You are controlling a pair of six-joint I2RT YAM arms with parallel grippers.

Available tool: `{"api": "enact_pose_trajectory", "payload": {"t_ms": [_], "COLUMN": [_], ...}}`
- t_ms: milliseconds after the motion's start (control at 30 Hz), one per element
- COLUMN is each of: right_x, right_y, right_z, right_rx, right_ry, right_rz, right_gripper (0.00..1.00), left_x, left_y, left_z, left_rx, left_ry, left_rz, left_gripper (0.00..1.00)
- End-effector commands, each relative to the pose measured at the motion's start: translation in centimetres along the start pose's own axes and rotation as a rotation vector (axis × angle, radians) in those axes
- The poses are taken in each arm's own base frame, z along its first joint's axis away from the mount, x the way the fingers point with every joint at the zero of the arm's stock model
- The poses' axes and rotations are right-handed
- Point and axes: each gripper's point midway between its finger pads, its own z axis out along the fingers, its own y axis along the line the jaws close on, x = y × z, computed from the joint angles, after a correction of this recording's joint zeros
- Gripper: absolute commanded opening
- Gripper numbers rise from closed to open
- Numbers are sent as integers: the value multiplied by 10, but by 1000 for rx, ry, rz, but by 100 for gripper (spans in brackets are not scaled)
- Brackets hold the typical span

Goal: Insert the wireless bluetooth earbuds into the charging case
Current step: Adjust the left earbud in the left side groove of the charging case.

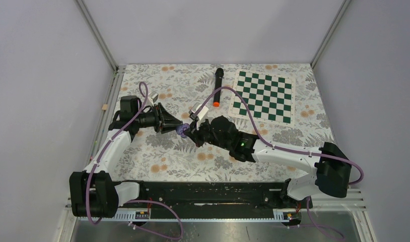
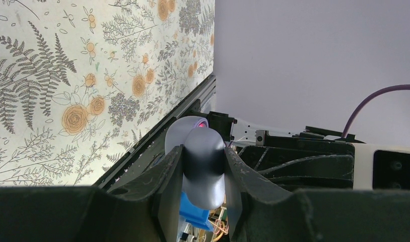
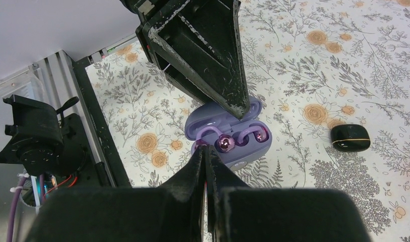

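1. Two pale purple earbuds (image 3: 224, 143), each with a shiny pink ball and a curved loop, lie side by side inside the open charging case (image 3: 199, 121). Whether they are fully seated cannot be told.
2. The charging case is lavender, rounded and hinged open. In the top view it (image 1: 183, 130) hangs over the tabletop (image 1: 157, 156), left of the middle and about halfway between the near and far edges. Whether it touches the surface cannot be told.
3. The left gripper (image 2: 203, 156) clamps the case from both sides, its two black fingers pressed against the smooth shell. It reaches in from the left edge.
4. The right gripper (image 3: 205, 151) has its fingers pressed together. Their tips are just beside the pink ball of the nearer earbud. Whether they touch it cannot be told. This arm reaches in from the near right corner.
5. In the top view the two grippers meet tip to tip at the case.
6. A small black case (image 3: 349, 137) with a thin gold line lies shut on the floral tabletop, near the purple one but apart from it.
7. A long black microphone (image 1: 218, 85) with an orange end lies near the middle of the far edge.
8. A green and white chessboard mat (image 1: 265, 96) lies flat toward the far right corner.
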Motion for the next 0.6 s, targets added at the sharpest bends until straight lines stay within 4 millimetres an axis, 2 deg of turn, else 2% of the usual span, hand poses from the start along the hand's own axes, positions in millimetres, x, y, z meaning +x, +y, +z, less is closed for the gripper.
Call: {"api": "enact_pose_trajectory", "payload": {"t_ms": [0,267,333,500,567], "right_x": [-2,4,-3,-39,-47], "right_y": [-2,2,1,5,9], "right_z": [-6,-11,-13,-21,-20], "right_rx": [17,-7,-4,-11,-26], "right_ry": [-8,19,0,-99,-111], "right_rz": [-9,-30,-27,-17,-14], "right_gripper": [0,0,0,0,0], "left_x": [-3,-4,-4,-3,-3], "left_y": [-19,-19,-19,-18,-19], "left_z": [-6,-6,-6,-7,-7], "left_rx": [51,51,51,49,49], "left_ry": [-6,-5,-6,-9,-9], "left_rz": [71,69,71,68,68], "left_gripper": [0,0,0,0,0]}}
